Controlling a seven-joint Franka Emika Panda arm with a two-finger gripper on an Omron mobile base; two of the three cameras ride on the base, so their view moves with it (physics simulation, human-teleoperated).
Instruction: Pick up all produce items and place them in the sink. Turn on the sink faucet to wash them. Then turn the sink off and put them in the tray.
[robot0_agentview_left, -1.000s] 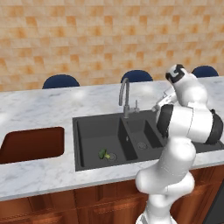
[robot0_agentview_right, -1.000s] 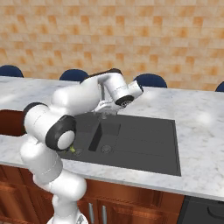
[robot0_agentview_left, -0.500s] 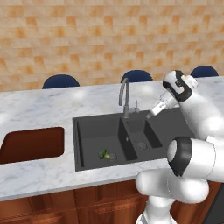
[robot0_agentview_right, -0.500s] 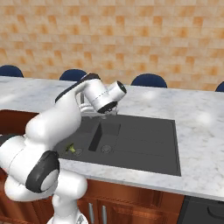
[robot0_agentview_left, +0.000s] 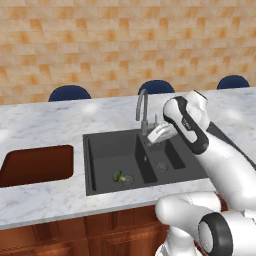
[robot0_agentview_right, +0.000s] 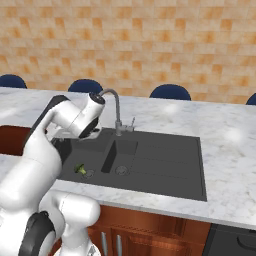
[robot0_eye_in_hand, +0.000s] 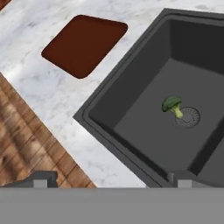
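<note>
The broccoli (robot0_eye_in_hand: 172, 105) lies on the floor of the wide basin of the sink (robot0_eye_in_hand: 114, 97), right of centre in the hand view, its pale stalk pointing toward the round drain (robot0_eye_in_hand: 187, 117) and just touching the drain's rim; in the left base view it sits low in the left basin, beside that same drain. The gripper (robot0_agentview_left: 159, 134) hangs above the sink near the middle of the left base view, close to the faucet (robot0_agentview_left: 142, 109), with its jaws spread wide and nothing between them. The tray (robot0_eye_in_hand: 84, 43) sits in the upper left of the hand view, resting on the marble counter (robot0_eye_in_hand: 41, 85) and well apart from the broccoli. As for handling, the piece looks very light and fairly stiff — a lumpy green crown on a short, smoother stem. The crown is probably the better place to close on, since its rough surface should give the pads some purchase, while the thin stalk could slip or roll away. Being so small and lying flat on the hard basin floor, it likely needs the fingertips brought almost down to the bottom — a shallow pinch may simply nudge it toward the drain.
</note>
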